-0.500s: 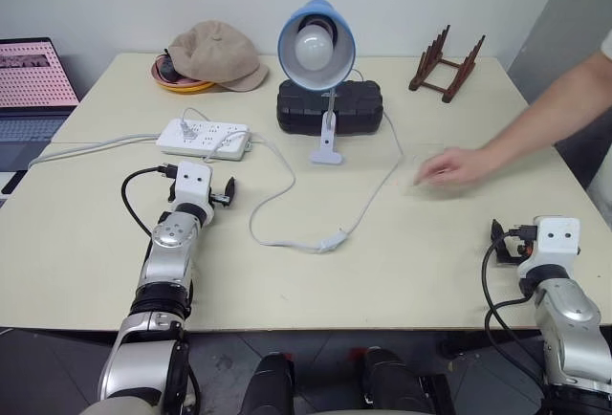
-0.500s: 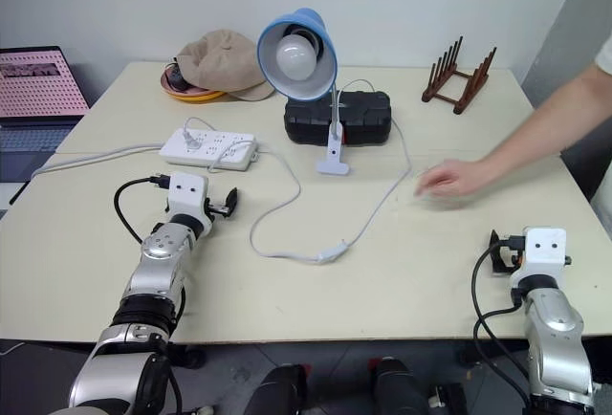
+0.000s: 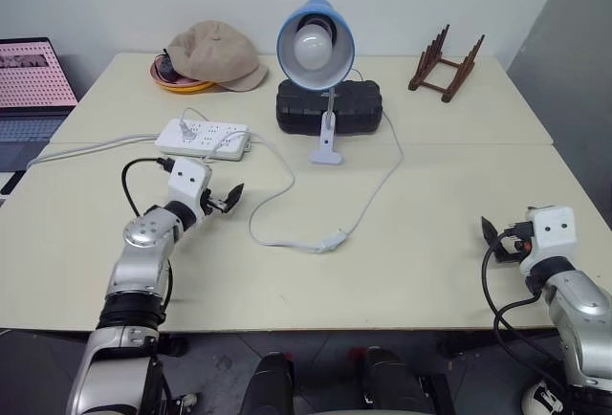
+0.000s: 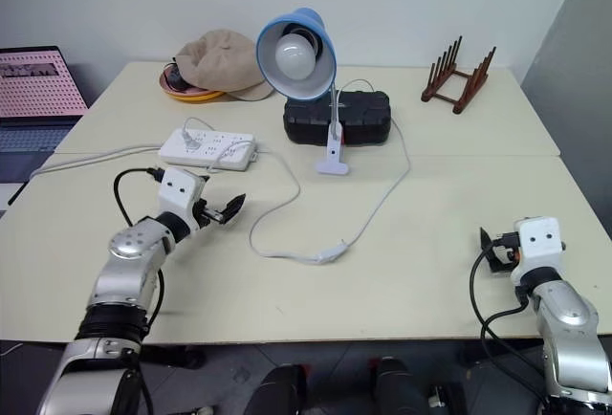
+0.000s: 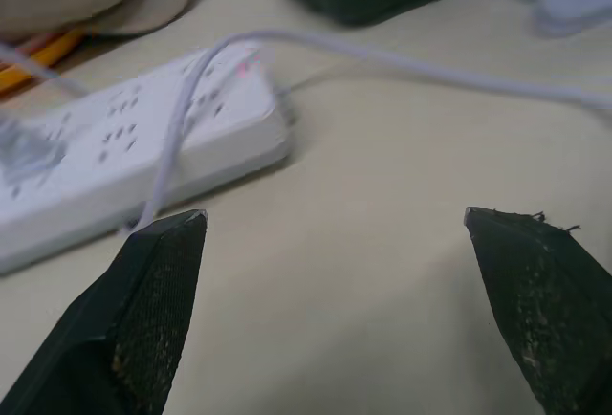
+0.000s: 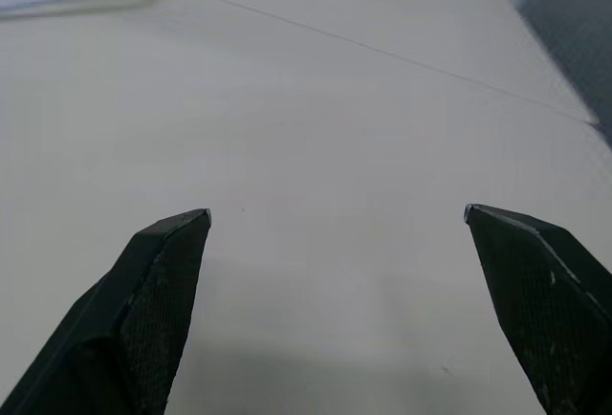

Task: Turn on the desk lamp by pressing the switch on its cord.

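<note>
Beige worktop (image 3: 459, 176) carries one desk lamp (image 3: 316, 47), one cord (image 3: 373, 195) with one switch (image 3: 332, 241) near the front middle, one power strip (image 3: 203, 138), one black case (image 3: 330, 106), one cap (image 3: 215, 52) and one wooden rack (image 3: 445, 63). Two claws, left claw (image 3: 232, 197) and right claw (image 6: 335, 243), both spread wide, grasping nothing.

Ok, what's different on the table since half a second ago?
The person's hand that reached over the table's right side has gone. The left gripper has swung right, toward the thin white cord, open and empty. The right gripper has barely shifted. The blue-shaded desk lamp, small white inline switch and white power strip stayed put.
</note>
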`<state>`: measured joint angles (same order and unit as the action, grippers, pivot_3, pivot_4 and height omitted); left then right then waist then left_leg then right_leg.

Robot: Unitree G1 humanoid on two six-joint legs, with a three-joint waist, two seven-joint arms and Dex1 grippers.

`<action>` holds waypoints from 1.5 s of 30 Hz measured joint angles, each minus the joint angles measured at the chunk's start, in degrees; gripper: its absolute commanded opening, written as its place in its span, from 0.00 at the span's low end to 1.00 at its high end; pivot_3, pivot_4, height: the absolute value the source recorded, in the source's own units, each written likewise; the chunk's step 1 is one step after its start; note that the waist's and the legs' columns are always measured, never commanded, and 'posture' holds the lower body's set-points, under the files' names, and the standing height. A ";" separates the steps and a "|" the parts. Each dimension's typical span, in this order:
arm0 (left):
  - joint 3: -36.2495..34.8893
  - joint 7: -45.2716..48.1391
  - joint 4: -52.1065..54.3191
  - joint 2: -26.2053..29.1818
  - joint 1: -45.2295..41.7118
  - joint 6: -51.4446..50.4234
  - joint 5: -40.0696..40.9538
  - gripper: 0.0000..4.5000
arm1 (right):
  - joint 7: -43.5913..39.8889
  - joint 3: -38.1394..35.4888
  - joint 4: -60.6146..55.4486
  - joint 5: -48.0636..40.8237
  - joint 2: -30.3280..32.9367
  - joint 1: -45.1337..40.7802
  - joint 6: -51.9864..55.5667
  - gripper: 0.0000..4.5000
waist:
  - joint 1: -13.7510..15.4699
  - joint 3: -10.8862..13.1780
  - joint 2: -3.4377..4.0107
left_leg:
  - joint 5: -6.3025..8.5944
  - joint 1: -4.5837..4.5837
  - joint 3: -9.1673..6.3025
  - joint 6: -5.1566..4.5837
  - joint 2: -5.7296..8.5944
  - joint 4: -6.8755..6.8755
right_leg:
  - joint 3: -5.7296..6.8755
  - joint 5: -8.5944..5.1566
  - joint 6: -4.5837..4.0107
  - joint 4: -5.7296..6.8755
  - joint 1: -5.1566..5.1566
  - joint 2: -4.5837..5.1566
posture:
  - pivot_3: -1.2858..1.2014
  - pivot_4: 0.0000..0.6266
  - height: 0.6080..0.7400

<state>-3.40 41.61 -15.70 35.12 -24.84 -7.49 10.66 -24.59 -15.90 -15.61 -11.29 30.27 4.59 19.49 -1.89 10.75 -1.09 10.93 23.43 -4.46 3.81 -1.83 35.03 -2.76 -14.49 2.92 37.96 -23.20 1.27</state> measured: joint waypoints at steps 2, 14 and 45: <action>2.81 8.83 7.74 4.97 0.79 -4.85 2.93 1.00 | -6.87 2.04 -5.46 -4.77 3.74 2.20 3.07 0.99 | -0.05 0.00 0.01 | 0.00 0.00 0.00 0.00 -0.02 -0.06 | 0.01 -0.06 -0.08 0.00 -0.01 0.00 | 0.52 0.24 1.00; 15.69 22.91 26.13 7.68 1.55 -14.86 5.63 1.00 | -20.80 9.77 -22.72 -17.09 14.34 5.88 15.72 0.99 | 0.12 0.07 -0.11 | 0.00 0.01 0.00 -0.01 -0.03 0.03 | 0.02 -0.18 -0.27 -0.07 0.00 0.01 | 0.52 0.24 1.00; 20.20 19.17 12.52 -4.54 -0.51 -4.81 -3.35 0.08 | -12.24 5.83 -25.76 -19.19 10.37 9.96 17.66 1.00 | 0.20 0.07 -0.12 | 0.01 0.12 -0.02 -0.01 -0.02 0.07 | 0.05 -0.18 -0.23 -0.11 -0.03 0.00 | 0.52 0.24 1.00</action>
<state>16.81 60.78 -3.19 30.58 -25.34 -12.31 7.31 -36.83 -10.07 -41.37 -30.48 40.64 14.55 37.15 -1.69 10.82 -1.22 10.93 23.55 -4.48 3.80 -1.86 35.10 -2.71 -14.66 2.69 37.85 -23.23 1.27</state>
